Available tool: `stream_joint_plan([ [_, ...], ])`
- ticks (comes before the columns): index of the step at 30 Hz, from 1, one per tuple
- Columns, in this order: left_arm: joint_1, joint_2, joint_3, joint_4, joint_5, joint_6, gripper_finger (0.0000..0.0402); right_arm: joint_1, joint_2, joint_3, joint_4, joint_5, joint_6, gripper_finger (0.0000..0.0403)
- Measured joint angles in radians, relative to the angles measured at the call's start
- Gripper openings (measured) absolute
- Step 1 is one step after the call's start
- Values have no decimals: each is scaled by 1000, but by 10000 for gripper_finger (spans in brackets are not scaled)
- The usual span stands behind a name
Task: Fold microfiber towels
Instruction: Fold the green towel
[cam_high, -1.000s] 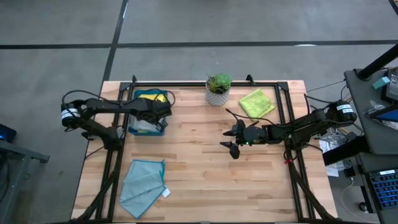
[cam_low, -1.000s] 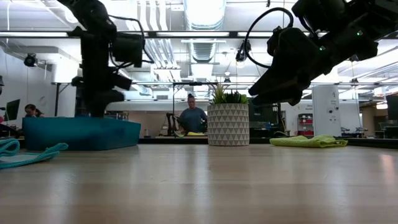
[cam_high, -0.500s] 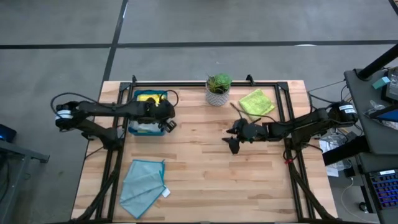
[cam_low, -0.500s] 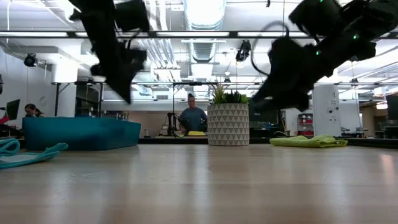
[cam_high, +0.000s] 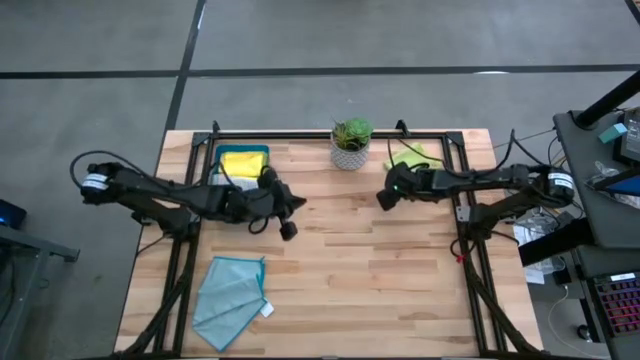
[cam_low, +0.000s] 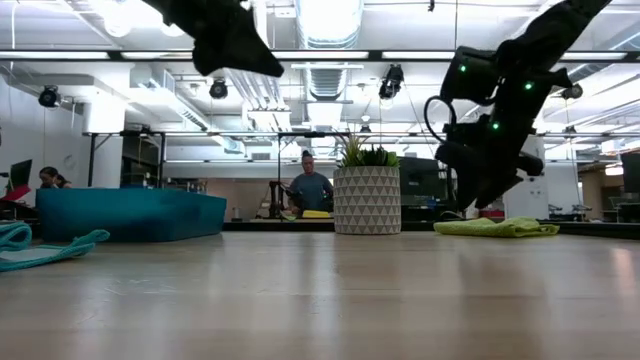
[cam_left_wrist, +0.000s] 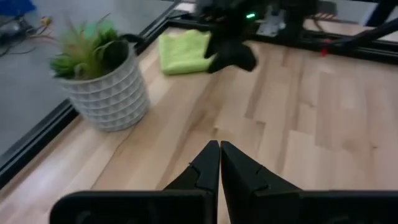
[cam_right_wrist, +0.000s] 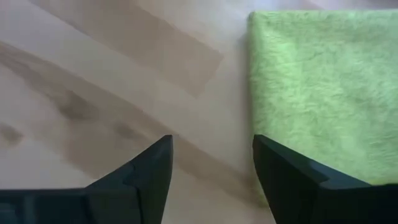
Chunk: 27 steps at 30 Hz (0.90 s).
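Fuzzy lime green towel (cam_right_wrist: 317, 87), matt wooden table (cam_right_wrist: 112, 81)

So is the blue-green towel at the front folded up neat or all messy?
Messy. The light teal towel lies loosely rumpled on the table, edges uneven, white tag sticking out.

Overhead; table-level; two wrist close-ups

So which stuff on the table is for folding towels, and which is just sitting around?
For the job:
- lime green towel, lying by the open right end effector
- light teal towel, lying near the table's front left
- yellow towel, in the tray
- left end effector, shut, empty
- dark teal tray

Just lying about:
- potted plant
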Motion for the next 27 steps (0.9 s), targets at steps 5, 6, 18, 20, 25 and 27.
stream_joint_plan([
  [5, -33, 0, -10, 4, 0, -4, 0, -68, 0, -19, -5, 12, -53, 210],
  [6, -35, 0, -15, 4, 0, -5, 0, -78, 0, -25, -5, 11, -60, 210],
  [18, -62, 1, -48, 102, 0, -11, 0, -97, 90, -69, 10, 12, -73, 203],
  [20, -65, 2, -48, 108, 0, -12, 0, -97, 103, -68, 13, 9, -72, 181],
  [25, -89, 26, -49, 150, -1, -14, 0, -86, 97, -68, 19, -38, -76, 71],
  [27, -104, 44, -48, 183, 0, -15, 0, -71, 77, -69, 19, -86, -91, 28],
])
